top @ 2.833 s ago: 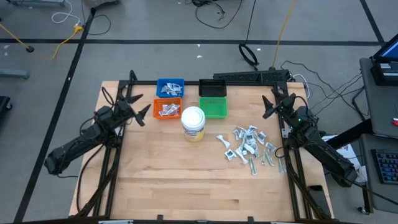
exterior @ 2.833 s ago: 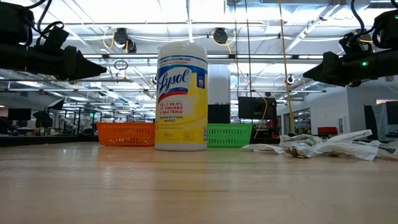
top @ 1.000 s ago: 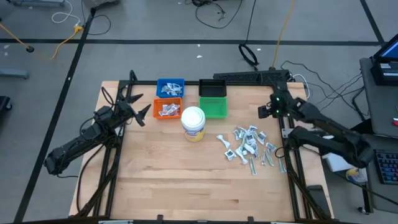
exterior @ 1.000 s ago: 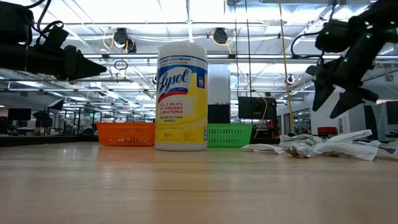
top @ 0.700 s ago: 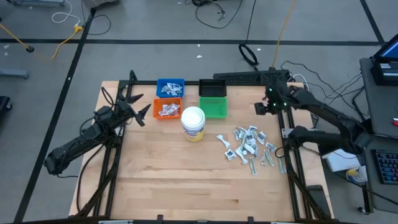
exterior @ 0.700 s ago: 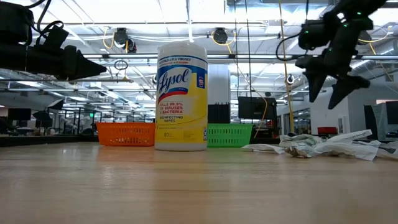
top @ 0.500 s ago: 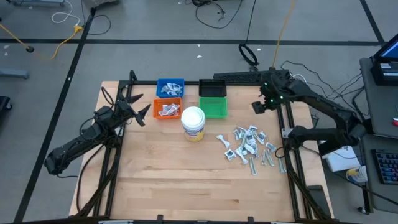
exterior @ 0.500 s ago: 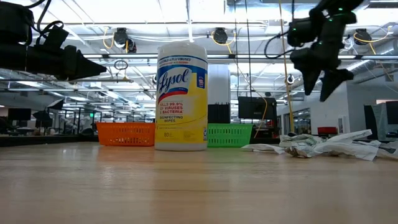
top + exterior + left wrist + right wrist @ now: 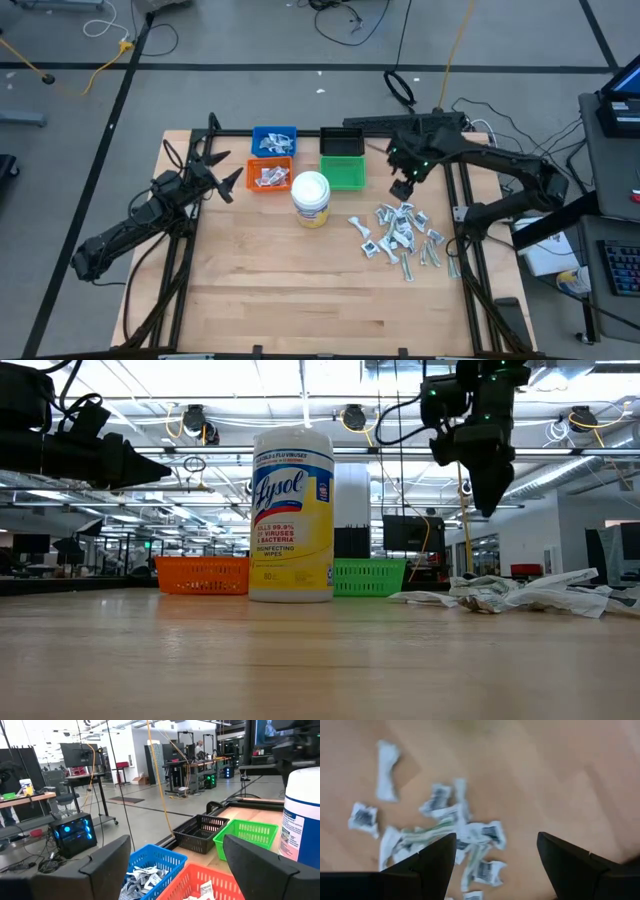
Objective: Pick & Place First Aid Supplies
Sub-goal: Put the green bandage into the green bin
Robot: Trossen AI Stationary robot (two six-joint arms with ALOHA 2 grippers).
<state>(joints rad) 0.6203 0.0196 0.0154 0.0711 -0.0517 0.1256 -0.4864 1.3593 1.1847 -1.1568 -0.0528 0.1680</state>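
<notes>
Hanging above the table, the right gripper (image 9: 401, 187) is pointing down with its fingers spread and empty, just beyond the heap of first aid supplies (image 9: 400, 235) lying on the table's (image 9: 300, 290) right side. The right wrist view is showing those packets singly, with dark marks on the square ones. The left gripper (image 9: 228, 182) is waiting, fingers released, beside the orange bin (image 9: 269, 176); its wrist view is revealing packets inside the blue bin (image 9: 150, 865). Four bins are sitting at the far edge, including the green bin (image 9: 343, 174) and black bin (image 9: 342, 142), plus one jar (image 9: 311, 198).
</notes>
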